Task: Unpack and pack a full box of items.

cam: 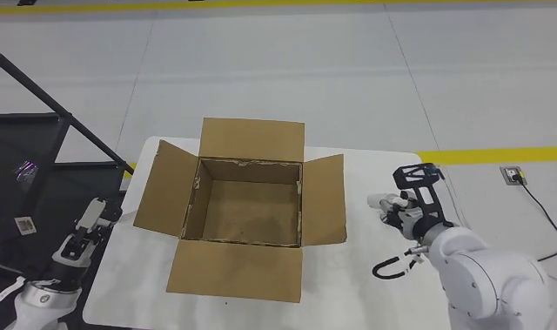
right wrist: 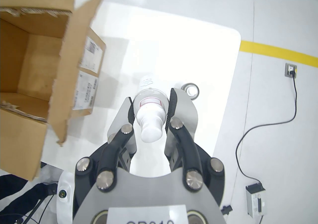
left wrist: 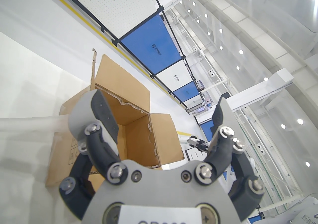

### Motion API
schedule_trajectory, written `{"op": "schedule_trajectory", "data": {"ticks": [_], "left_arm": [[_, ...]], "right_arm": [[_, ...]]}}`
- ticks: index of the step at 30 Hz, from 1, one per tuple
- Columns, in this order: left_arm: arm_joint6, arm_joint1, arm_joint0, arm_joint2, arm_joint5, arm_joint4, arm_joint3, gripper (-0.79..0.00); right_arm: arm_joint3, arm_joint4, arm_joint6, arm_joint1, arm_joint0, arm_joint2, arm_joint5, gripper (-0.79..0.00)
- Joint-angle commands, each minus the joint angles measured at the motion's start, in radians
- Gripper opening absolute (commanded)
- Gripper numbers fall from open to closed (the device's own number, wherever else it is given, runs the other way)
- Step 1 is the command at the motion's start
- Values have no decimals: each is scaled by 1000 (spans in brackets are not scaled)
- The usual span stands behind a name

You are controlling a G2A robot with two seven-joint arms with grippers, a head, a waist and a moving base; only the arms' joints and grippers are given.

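Cardboard box (cam: 252, 140) sits open, left of the right gripper (right wrist: 151, 97), which holds a bottle (right wrist: 149, 105). The left gripper (left wrist: 159, 100) is open.

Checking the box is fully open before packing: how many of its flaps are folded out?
4: the far flap, the near flap, the left-side flap and the right-side flap, all open around the box.
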Motion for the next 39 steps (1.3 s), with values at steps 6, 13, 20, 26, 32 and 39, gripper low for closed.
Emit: {"op": "schedule_trajectory", "data": {"ticks": [6, 13, 20, 26, 32, 39], "left_arm": [[21, -1, 30, -48, -13, -37, 11, 0], [34, -3, 48, -65, -18, -55, 16, 0], [34, -3, 48, -65, -18, -55, 16, 0], [34, -3, 48, -65, -18, -55, 16, 0], [34, -3, 48, -65, -18, -55, 16, 0], [34, -3, 48, -65, -18, -55, 16, 0]], "right_arm": [[-20, 13, -50, -13, 136, -124, 110, -785], [155, 50, -67, -42, 317, -352, 155, -785], [466, 66, -98, -102, 517, -628, 213, -785], [729, 78, -163, -174, 629, -823, 269, -785], [984, 126, -234, -260, 715, -949, 311, -785], [1231, 184, -300, -360, 781, -1031, 322, -785]]}}
